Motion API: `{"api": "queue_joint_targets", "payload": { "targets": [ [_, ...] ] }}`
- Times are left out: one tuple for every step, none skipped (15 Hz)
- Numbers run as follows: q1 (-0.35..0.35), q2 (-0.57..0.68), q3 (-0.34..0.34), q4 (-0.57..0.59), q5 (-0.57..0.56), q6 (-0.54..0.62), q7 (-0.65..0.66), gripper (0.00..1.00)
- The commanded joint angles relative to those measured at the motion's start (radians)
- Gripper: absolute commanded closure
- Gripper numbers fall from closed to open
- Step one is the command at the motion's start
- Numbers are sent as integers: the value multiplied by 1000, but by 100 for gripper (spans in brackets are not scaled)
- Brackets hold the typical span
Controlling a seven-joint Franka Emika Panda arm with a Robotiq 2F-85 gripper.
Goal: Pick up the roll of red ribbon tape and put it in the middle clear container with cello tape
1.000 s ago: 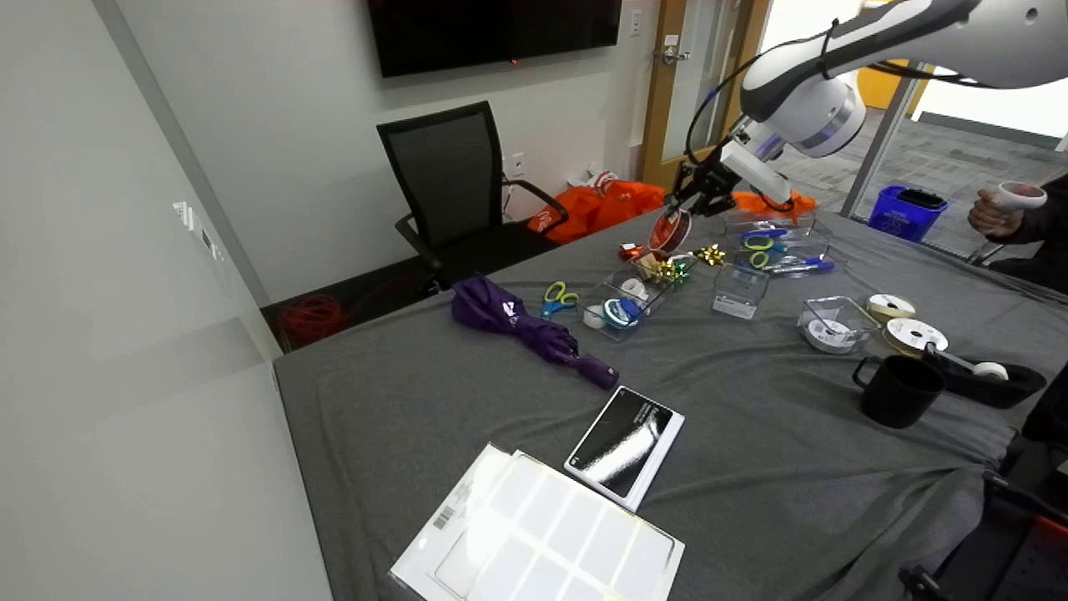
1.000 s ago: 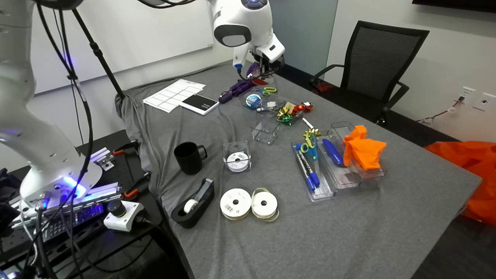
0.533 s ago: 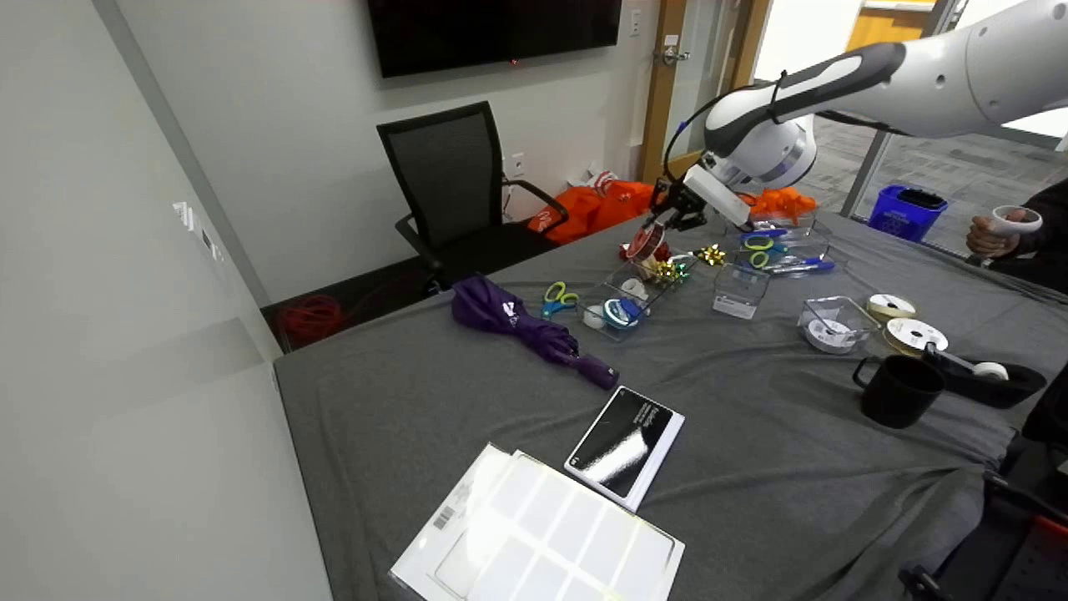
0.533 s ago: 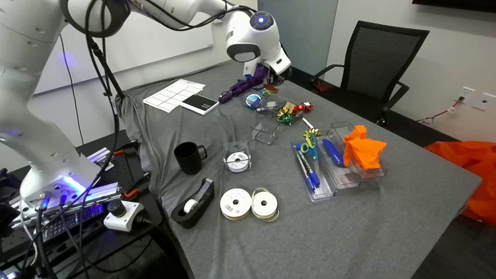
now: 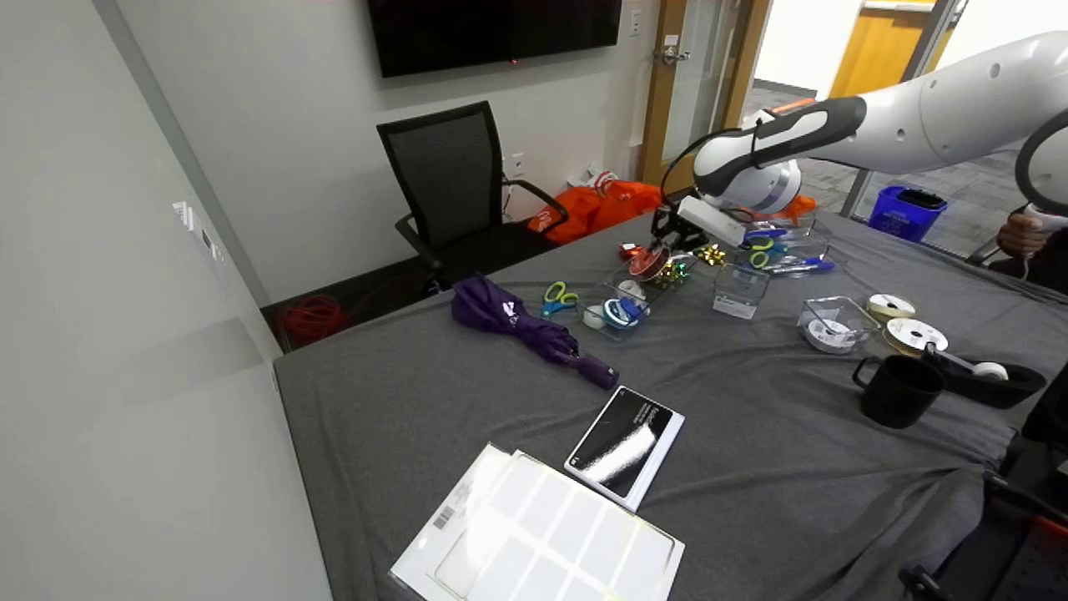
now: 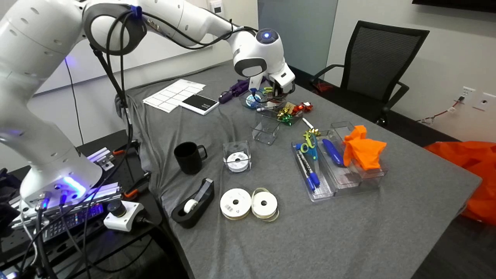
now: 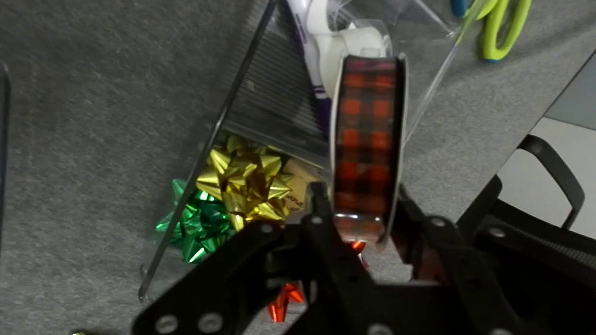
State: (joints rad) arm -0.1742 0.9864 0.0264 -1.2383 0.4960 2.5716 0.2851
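You had the roll of red-and-black plaid ribbon tape [image 7: 368, 139] grasped in the black two-fingered gripper [image 7: 362, 200], its fingers [image 7: 319, 200] pressing on the two flat sides so that the roll stood on edge. It hung over the long clear plastic container [image 7: 216, 128], which lay near the edge of the grey cloth-covered table [image 6: 348, 232] that faced the black mesh office chair [image 6: 381, 66]; the folded purple umbrella [image 5: 534, 332] lay farther along that edge, toward the corner.

Picking up looked done, and the step in hand seemed to be the placing. The spot meant was most likely the compartment with the white tape roll [image 7: 365, 42], parted by the thin clear divider [image 7: 277, 139] from the one with the shiny gold bow [image 7: 249, 186]. In the wrist view the ribbon hid part of the white tape roll; you could not tell whether it touched anything below.

The next move called for easing the ribbon clear of the divider, toward the tape, then lowering it between the side walls. The white stick with purple bands [image 7: 320, 90] took up floor there, so the ribbon would probably lean rather than sit flat. You needed to part the fingers only once it was inside the rim and supported.
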Motion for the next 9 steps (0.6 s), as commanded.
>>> {"api": "queue_joint_targets", "payload": {
  "targets": [
    [-4,-14,-26,-7,-79,-59,2,34],
    [-9,-22,-25,-16,-92,-66,-10,28],
    [-13,-27,-25,-21,-104,-72,-19,20],
    [-21,-32,-20,-24,-110,-70,-34,14],
    [-26,-34,-17,-25,-116,-70,-44,8],
    [-30,-38,-16,-26,-121,-72,-52,2],
    [-35,-44,-13,-29,-122,-75,-62,0],
    [-40,-52,-11,-34,-122,-79,-73,0],
    [-45,-59,-8,-40,-121,-80,-88,0]
  ]
}}
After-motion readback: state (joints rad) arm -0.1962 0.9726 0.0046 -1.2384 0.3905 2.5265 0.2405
